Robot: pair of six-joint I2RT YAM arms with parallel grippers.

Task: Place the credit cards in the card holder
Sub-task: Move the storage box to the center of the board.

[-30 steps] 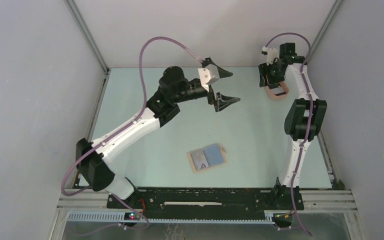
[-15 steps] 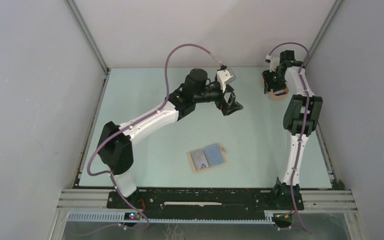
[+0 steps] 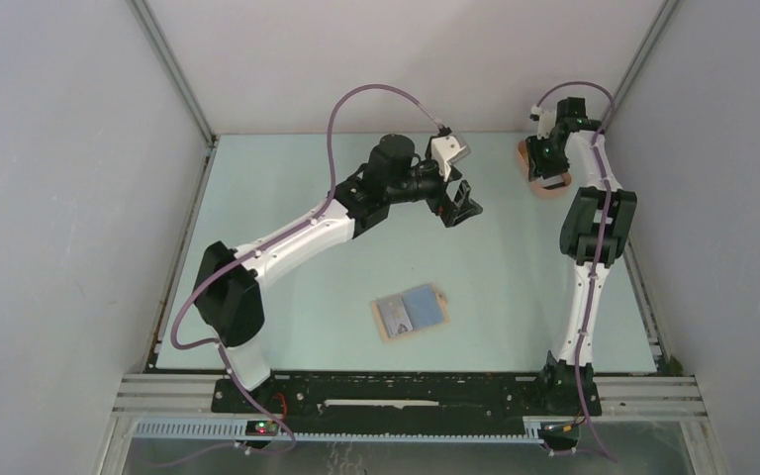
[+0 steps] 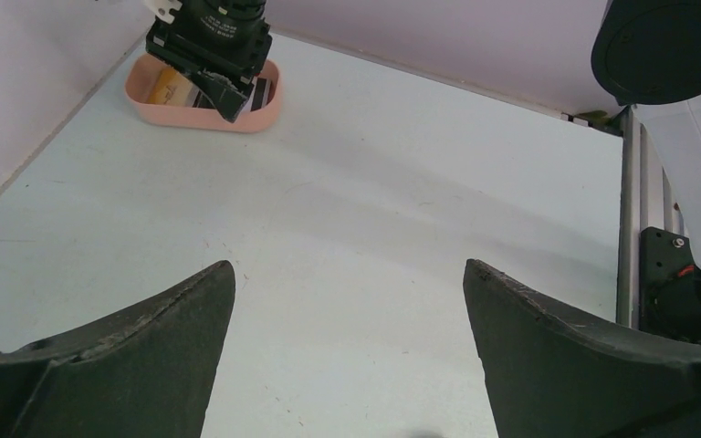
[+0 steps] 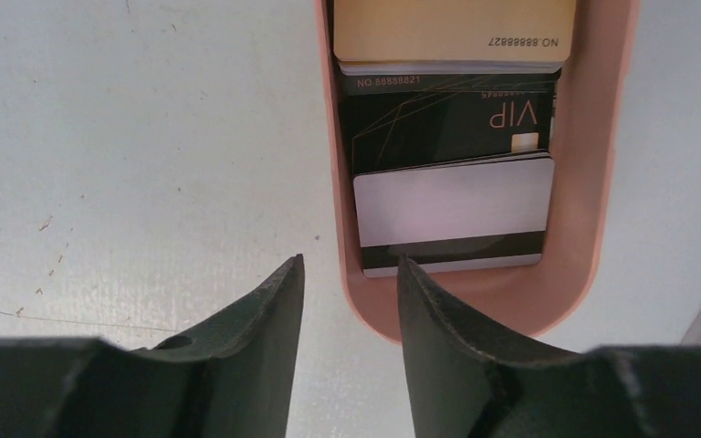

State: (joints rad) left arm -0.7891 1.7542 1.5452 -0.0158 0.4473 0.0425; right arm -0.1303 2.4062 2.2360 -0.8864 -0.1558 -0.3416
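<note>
The card holder (image 3: 386, 334) lies open on the table near the front centre, with a blue card (image 3: 424, 305) and a grey card (image 3: 394, 315) on it. More credit cards lie in a peach tray (image 5: 475, 306): a yellow one (image 5: 452, 27), a black one (image 5: 447, 114) and a white one with a dark stripe (image 5: 452, 214). My right gripper (image 5: 349, 265) hangs low over the tray's near left corner, open by a narrow gap. The tray's wall sits between its fingers and nothing is held. My left gripper (image 4: 349, 274) is wide open and empty above the bare table.
The peach tray (image 3: 552, 189) stands at the far right corner, close to the back and right walls. In the left wrist view the tray (image 4: 203, 114) shows far left with the right gripper (image 4: 224, 96) over it. A metal rail (image 4: 628, 219) borders the table.
My left arm has come down and turned its open gripper. My right gripper has come down at the tray and its jaws have narrowed.
</note>
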